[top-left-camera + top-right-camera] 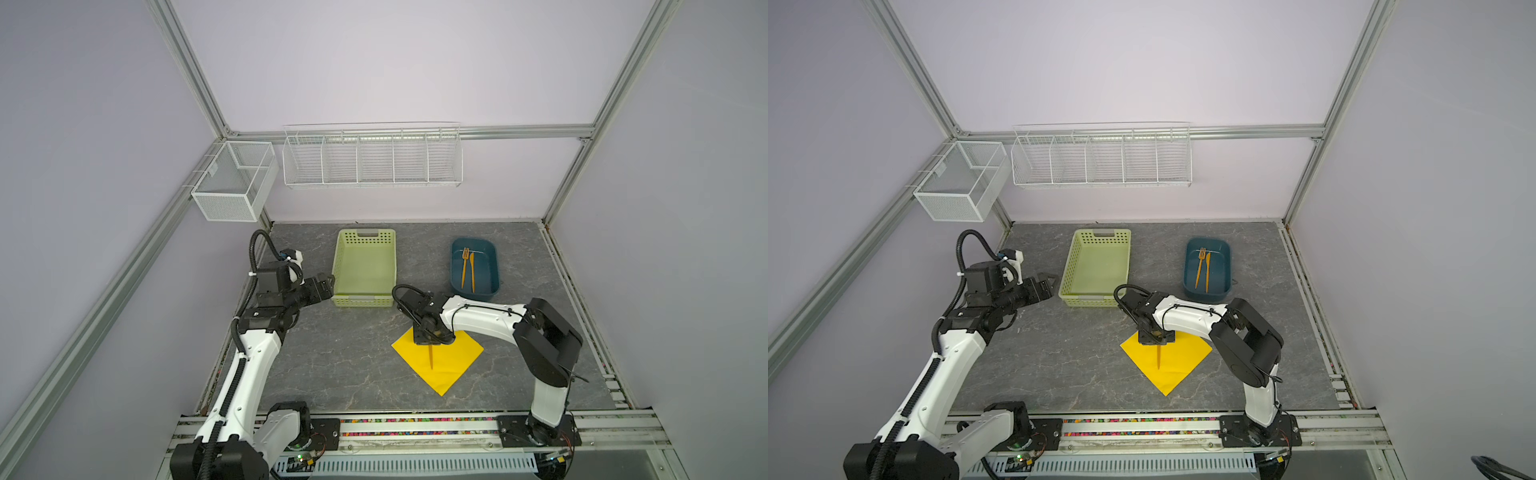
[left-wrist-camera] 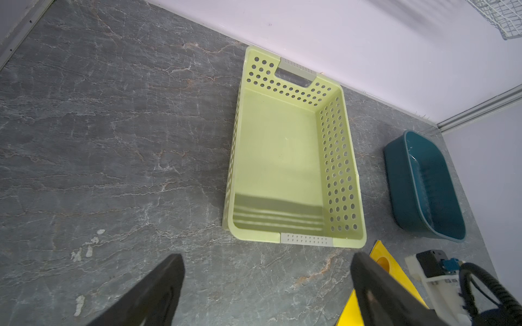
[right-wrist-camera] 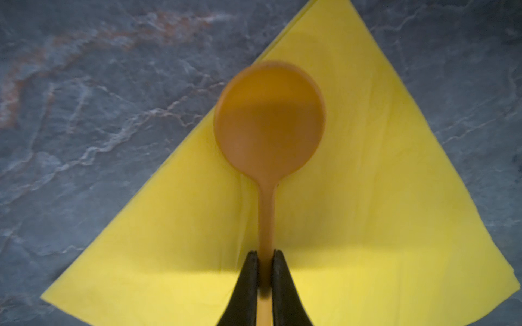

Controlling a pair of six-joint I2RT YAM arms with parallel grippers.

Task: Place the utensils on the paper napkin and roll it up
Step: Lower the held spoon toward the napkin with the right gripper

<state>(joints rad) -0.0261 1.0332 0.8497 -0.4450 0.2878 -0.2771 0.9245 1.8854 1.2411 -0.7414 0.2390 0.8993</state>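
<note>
In a top view fork (image 1: 464, 268) and knife (image 1: 472, 271) lie in the tub (image 1: 485, 266) beyond the napkin (image 1: 453, 361); left wrist view: my left pincer (image 2: 267, 255) gapes wide, empty; right wrist view: my right pincer (image 3: 265, 254) grips the spoon (image 3: 268, 118) by its handle over the napkin.

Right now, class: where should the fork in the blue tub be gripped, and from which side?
Probably the handle's near end, from straight above: the fork lies flat in the tub, whose walls block the sides, and the knife is farthest there.
</note>
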